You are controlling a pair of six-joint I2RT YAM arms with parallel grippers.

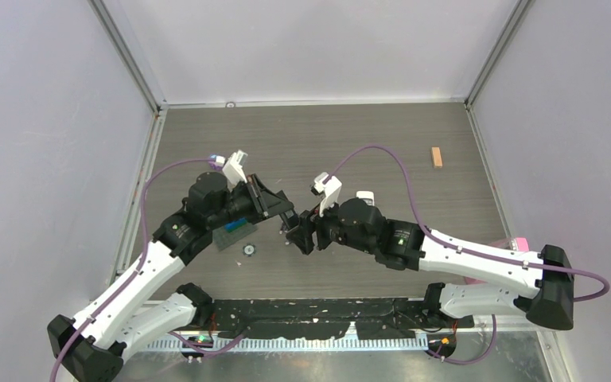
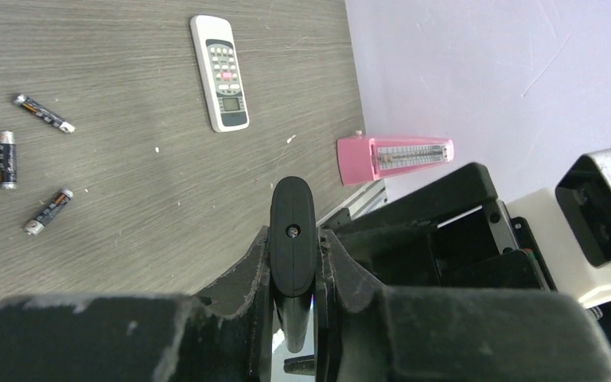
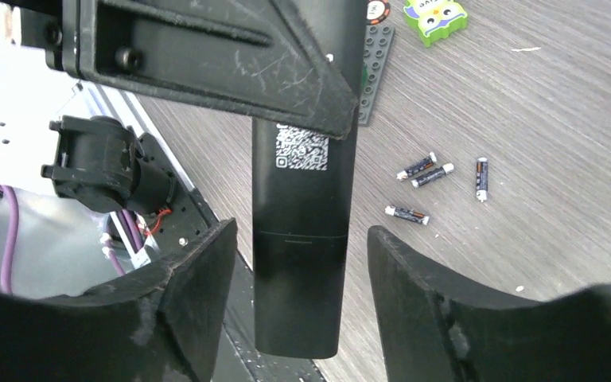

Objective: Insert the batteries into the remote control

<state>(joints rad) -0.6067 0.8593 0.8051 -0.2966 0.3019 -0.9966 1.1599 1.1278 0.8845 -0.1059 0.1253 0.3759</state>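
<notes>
From above, a wooden block lies far right on the grey wood-grain table, and a dark studded plate sits beside my left arm. That arm and my right arm bend inward and meet mid-table between pale walls.

At my left wrist, the left gripper is clamped on the black remote, seen end-on. Beyond it, four batteries lie loose on the table, with a white remote further off and a pink metronome by the wall.

At my right wrist, the right gripper stands spread either side of the black remote's lower end, clear of it. The batteries lie scattered to its right.
</notes>
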